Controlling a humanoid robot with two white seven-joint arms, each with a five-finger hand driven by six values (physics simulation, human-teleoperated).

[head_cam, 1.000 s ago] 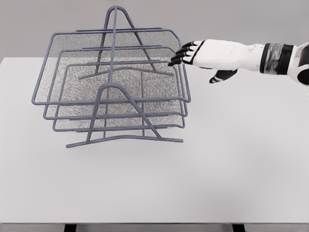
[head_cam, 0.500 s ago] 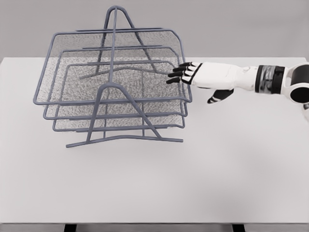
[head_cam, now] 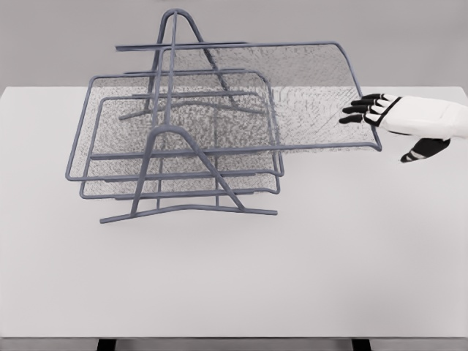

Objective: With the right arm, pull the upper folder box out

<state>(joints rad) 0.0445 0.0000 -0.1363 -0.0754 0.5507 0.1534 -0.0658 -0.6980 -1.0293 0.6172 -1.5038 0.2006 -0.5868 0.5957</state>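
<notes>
Mesh upper tray point(head_cam: 307, 95) extends rightward toward right hand point(head_cam: 395, 117).

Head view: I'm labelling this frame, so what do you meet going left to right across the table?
Lower trays' left rim → front A-shaped support of the rack → pulled-out upper tray's right edge → right robot hand, its fingertips at that edge.

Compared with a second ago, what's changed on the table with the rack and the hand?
The top tray has slid out to the right of the rack, and now sticks out well past it. The right hand moved right with it, fingertips hooked at its right rim. The two lower trays, the rack and the table stayed put.
</notes>
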